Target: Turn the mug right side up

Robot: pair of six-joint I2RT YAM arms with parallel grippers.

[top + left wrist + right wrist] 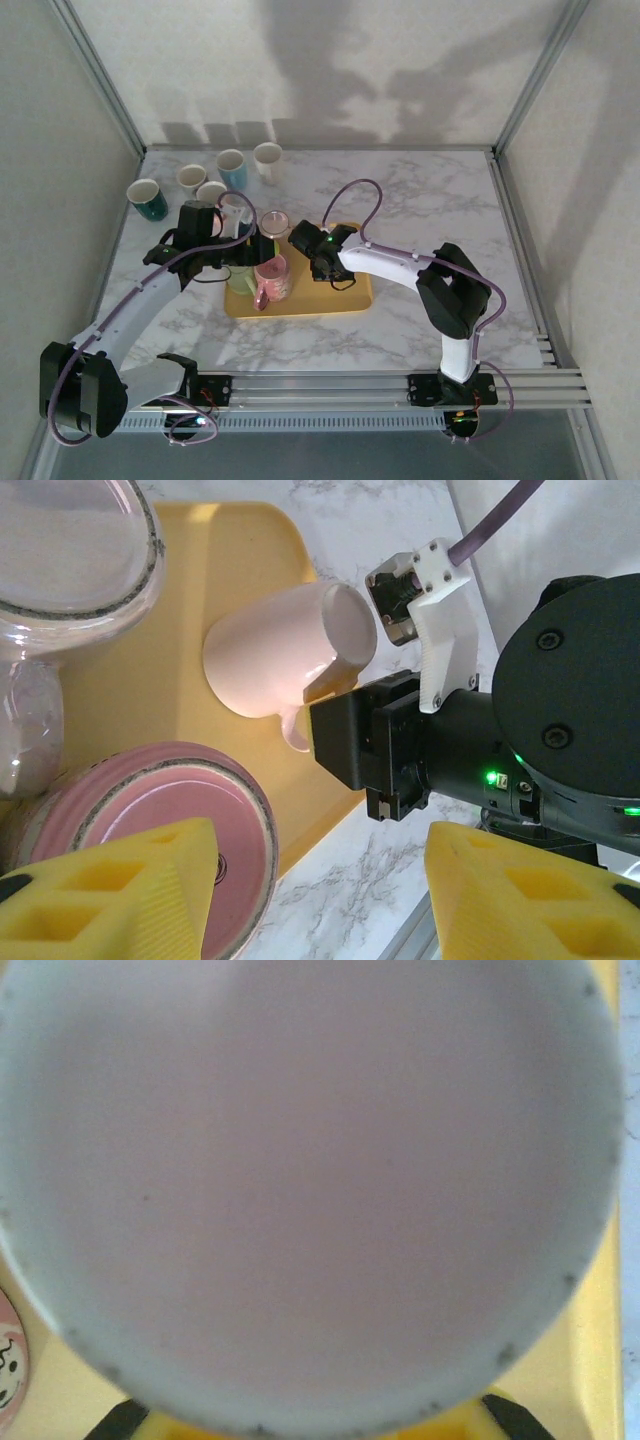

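Right gripper [299,240]: black body butted against the handle side of the pale pink mug [285,650], fingers clamped on it. Mug is smooth glazed ceramic, slightly tapered, lying tipped on the right half of the yellow tray [250,540], flat closed base raised and facing outward, mouth end low at the tray surface. Not upright. Right wrist view has its rounded pinkish surface close up, with grey speckles along the edge. Left gripper [322,885]: yellow foam pads with square cut-outs, spread wide, nothing between them, hovering over the tray's left side above a darker pink mug [170,805] with a speckled rim. Tray is glossy with rounded corners, sitting on a white marble-pattern table [450,200]. Cluster of mugs [232,168] stands on the table beyond the tray's far-left corner.
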